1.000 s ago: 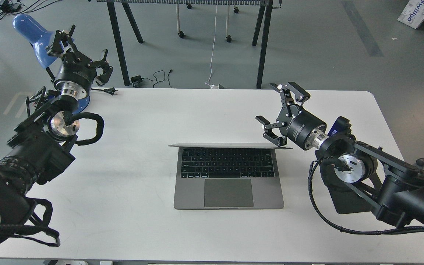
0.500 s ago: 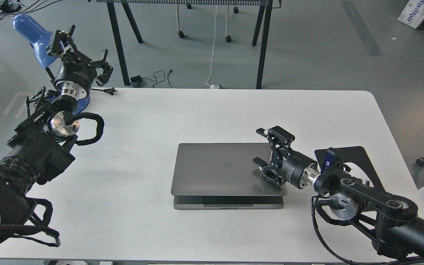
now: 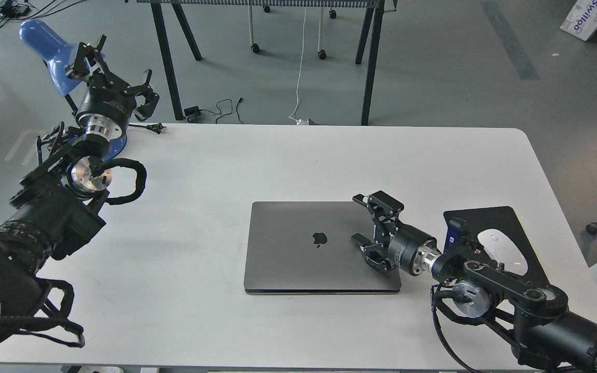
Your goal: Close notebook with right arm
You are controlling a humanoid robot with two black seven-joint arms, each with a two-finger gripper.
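Note:
The grey laptop [image 3: 298, 248] lies shut and flat on the white table [image 3: 278, 160], its logo facing up. My right gripper [image 3: 365, 228] is open and rests on or just above the right part of the lid, its fingers [image 3: 381, 201] spread wide. My left gripper [image 3: 109, 67] is open and empty, raised at the far left corner of the table, well away from the laptop.
A black mouse pad [image 3: 506, 228] with a white mouse [image 3: 503, 250] lies right of the laptop, partly under my right arm. A blue desk lamp [image 3: 44, 44] stands behind my left gripper. A plug and cable [image 3: 153, 127] lie at the table's far left edge.
The laptop lid went from upright to half down to fully shut. My right gripper swung down and toward me with the lid. The left arm has not moved.

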